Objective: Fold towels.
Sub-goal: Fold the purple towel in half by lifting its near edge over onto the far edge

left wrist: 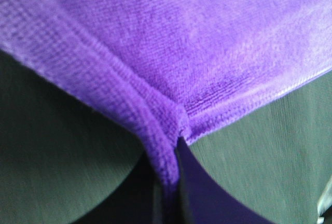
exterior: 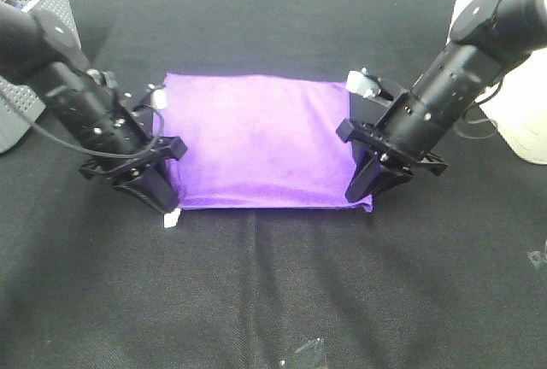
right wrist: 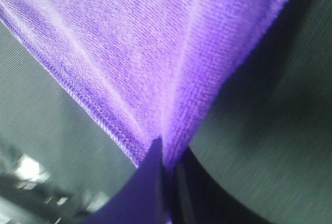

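We see 1 purple towel (exterior: 261, 143) lying flat on the black table (exterior: 273, 301), about midway between the left and right edges and somewhat nearer the far edge than the near one. It shows as a rectangle, its long sides running along the table's near edge. The left arm (exterior: 85, 104) slants down to the towel's near-left corner, and the left jaws are closed tight on that corner. In the left wrist view the hem (left wrist: 155, 130) bunches into a raised ridge where it runs into the pinch. A small white tag (exterior: 172, 219) hangs from the towel just beside those jaws, toward the near edge. The right arm (exterior: 436, 96) slants down to the near-right corner, and the right jaws are likewise clamped on the cloth (right wrist: 145, 42), which creases in 2 lines toward the pinch. A grey perforated box (exterior: 34, 53) stands by the far left corner.
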Available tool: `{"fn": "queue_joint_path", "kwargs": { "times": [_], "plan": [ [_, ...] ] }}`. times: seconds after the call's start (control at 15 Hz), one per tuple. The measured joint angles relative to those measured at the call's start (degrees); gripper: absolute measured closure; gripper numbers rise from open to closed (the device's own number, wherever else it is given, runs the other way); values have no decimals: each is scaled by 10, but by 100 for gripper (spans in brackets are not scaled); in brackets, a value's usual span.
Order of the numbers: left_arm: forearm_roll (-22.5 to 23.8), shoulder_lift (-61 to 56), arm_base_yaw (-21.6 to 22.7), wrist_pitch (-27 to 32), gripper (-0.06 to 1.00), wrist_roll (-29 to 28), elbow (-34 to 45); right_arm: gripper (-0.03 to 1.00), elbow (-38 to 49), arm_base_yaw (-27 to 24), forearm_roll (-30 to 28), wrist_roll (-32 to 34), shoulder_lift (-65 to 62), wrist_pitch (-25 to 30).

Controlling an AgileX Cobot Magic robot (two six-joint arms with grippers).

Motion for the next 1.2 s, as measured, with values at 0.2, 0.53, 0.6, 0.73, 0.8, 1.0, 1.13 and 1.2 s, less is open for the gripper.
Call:
{"fn": "queue_joint_path", "kwargs": {
  "times": [0.2, 0.53, 0.6, 0.73, 0.8, 1.0, 1.13, 1.2],
  "plan": [
    [-7, -74, -1, -10, 94, 0, 85, 96, 43, 1, 11, 21, -37, 29],
    [-26, -167, -3, -14, 94, 0, 181, 96, 114, 4, 23, 38, -104, 57],
    [-26, -168, -3, -20, 94, 0, 180, 96, 108, 5, 23, 39, -104, 51],
    [-25, -164, -3, -30, 94, 0, 163, 96, 81, 5, 13, 39, -104, 34],
    [-23, -158, -3, -36, 94, 0, 147, 96, 58, 5, 6, 39, -103, 29],
    [-11, -127, -3, -41, 94, 0, 88, 96, -25, 5, -10, 39, -75, 25],
    [-2, -93, 1, -42, 94, -3, 19, 96, -100, 1, -22, 39, -25, 26],
    [0, -79, 1, -44, 94, -4, -10, 96, -127, 1, -25, 39, -6, 26]
  ]
}}
